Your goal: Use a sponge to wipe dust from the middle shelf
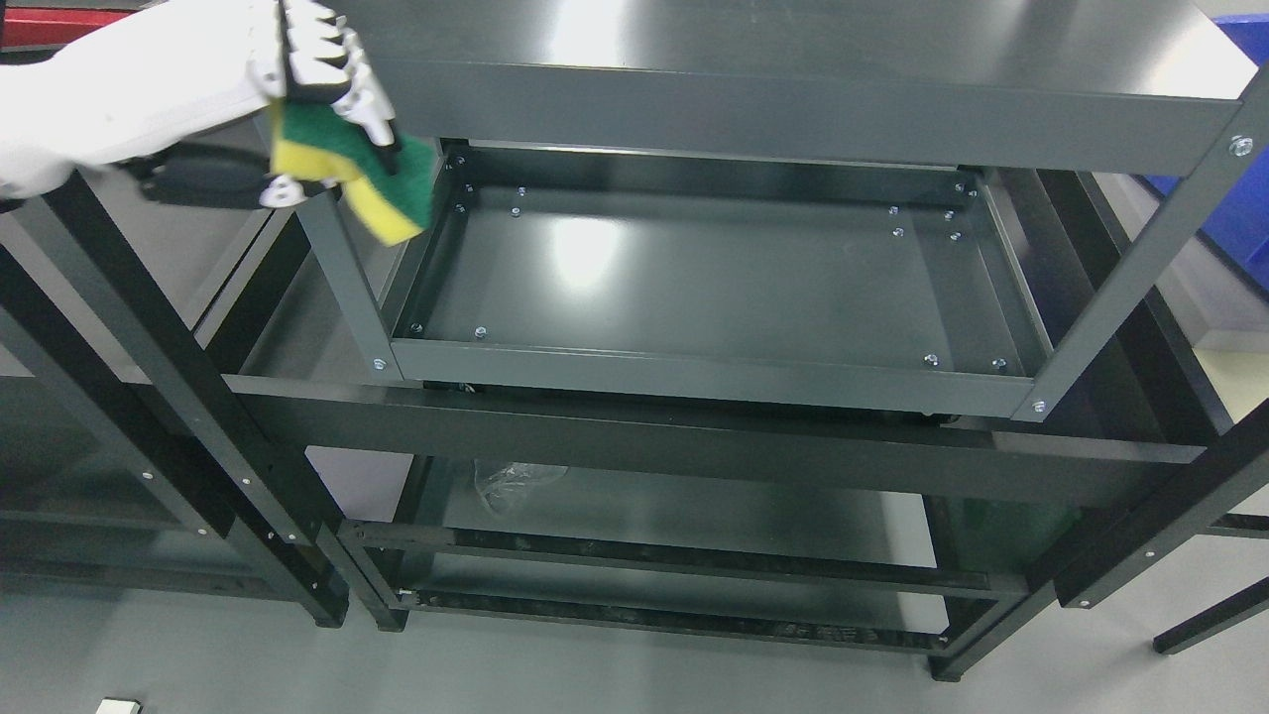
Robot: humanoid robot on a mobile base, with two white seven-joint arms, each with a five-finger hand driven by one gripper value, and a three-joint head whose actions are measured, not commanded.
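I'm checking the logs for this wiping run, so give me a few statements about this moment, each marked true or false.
1. The left hand grips the sponge. True.
2. The sponge is pressed flat on the middle shelf. False: it is held up by the shelf's far left corner, not flat on its surface.
3. The sponge is yellow with a green layer. True.
4. Boxes stand on the middle shelf. False: nothing rests on it.
5. The right hand shows at the shelf. False: it is out of view.

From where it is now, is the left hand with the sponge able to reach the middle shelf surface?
Probably yes. The left hand holds the sponge at the shelf's upper left corner, outside the frame. The middle shelf lies bare, with an open gap under the top shelf; only the corner post stands close.
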